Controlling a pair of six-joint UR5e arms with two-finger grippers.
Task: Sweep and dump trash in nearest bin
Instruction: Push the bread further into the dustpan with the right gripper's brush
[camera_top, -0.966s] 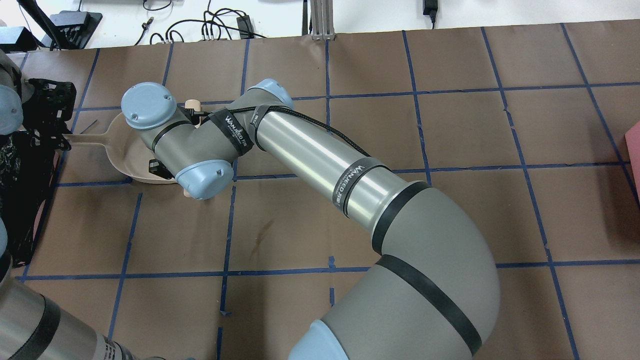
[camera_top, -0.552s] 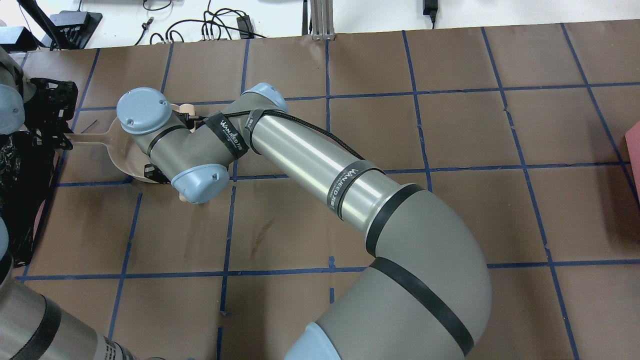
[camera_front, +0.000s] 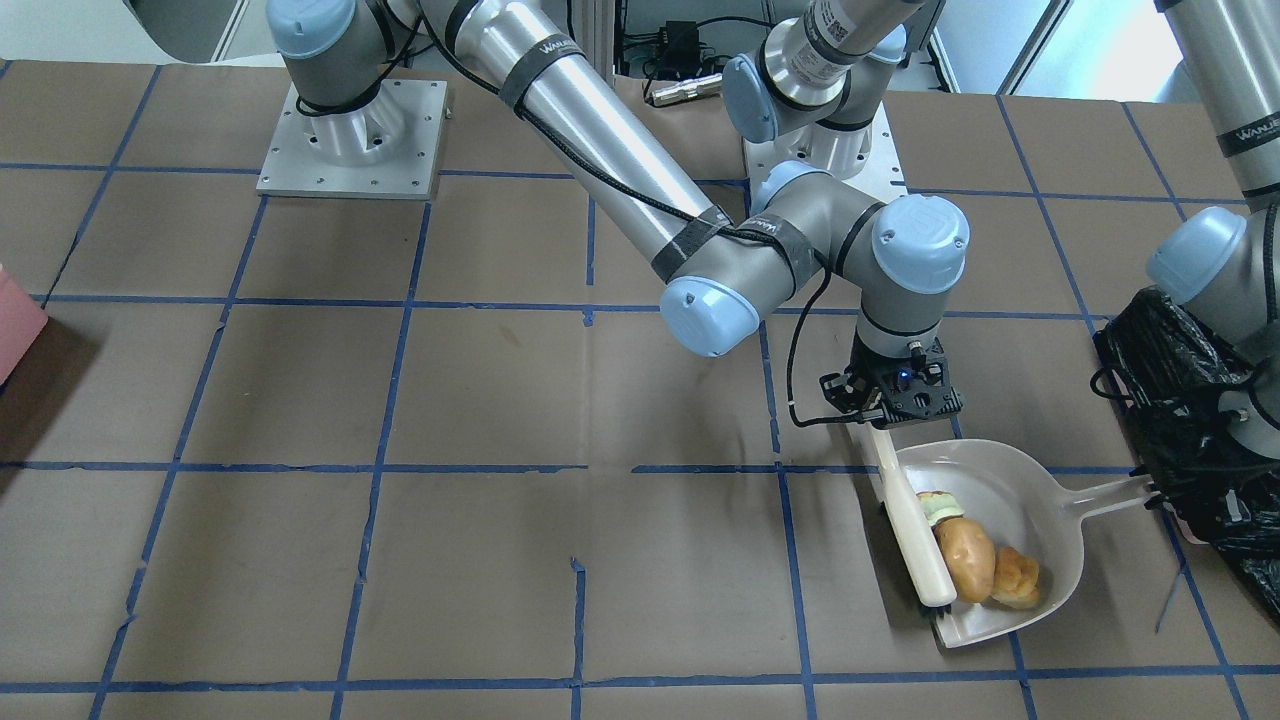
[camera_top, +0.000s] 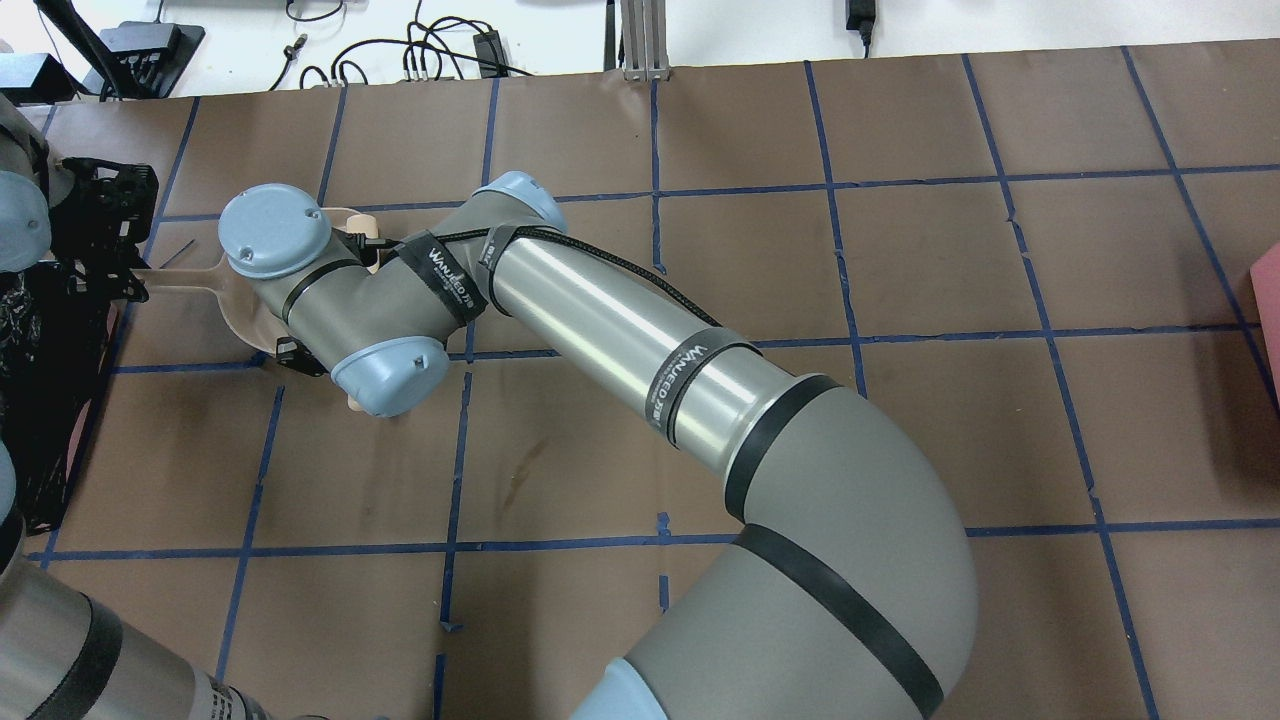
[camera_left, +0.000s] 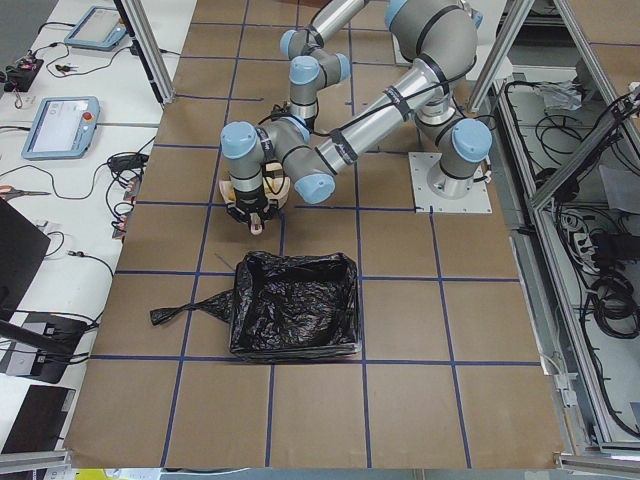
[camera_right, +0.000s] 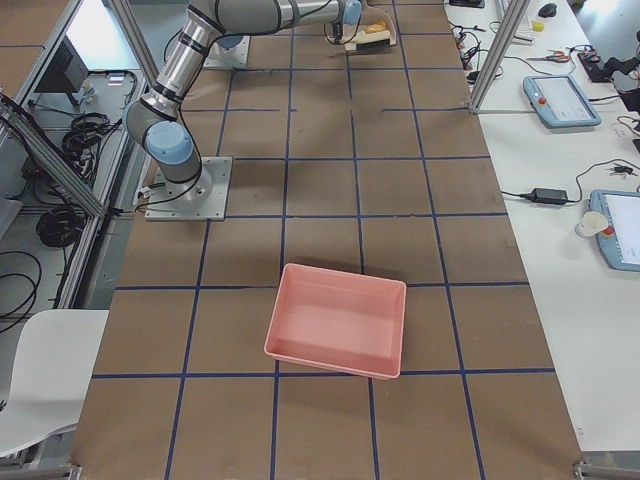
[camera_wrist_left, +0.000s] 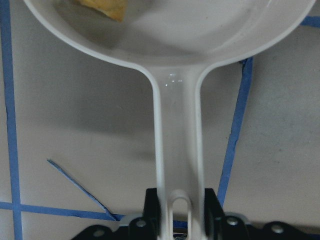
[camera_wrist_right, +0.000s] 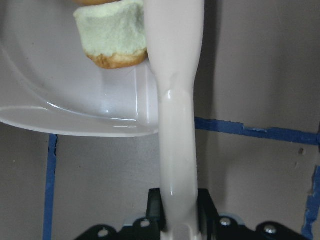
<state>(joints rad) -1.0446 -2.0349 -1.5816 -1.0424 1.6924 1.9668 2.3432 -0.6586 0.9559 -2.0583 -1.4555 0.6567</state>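
The trash lies in a beige dustpan (camera_front: 1010, 470): a brown potato-like lump (camera_front: 965, 556), a yellow chunk (camera_front: 1016, 578) and a pale chunk (camera_front: 938, 507). A beige brush (camera_front: 910, 520) rests across the pan's mouth against the lump, with my right gripper (camera_front: 893, 405) shut on its handle (camera_wrist_right: 175, 125). The pale chunk (camera_wrist_right: 112, 37) touches the brush. My left gripper (camera_front: 1150, 490) is shut on the dustpan handle (camera_wrist_left: 177, 140), right beside the bin (camera_front: 1185, 430), which has a black bag lining. In the overhead view my right wrist hides the pan's contents.
A plain pink tray (camera_right: 338, 320) sits far off at the table's other end. The bin (camera_left: 295, 318) stands near the table's left end, close to my left arm. Brown paper with blue tape lines covers the table.
My right wrist and the brush have moved toward the dustpan's handle side, covering more of the pan in the overhead view. The left gripper has stayed put.
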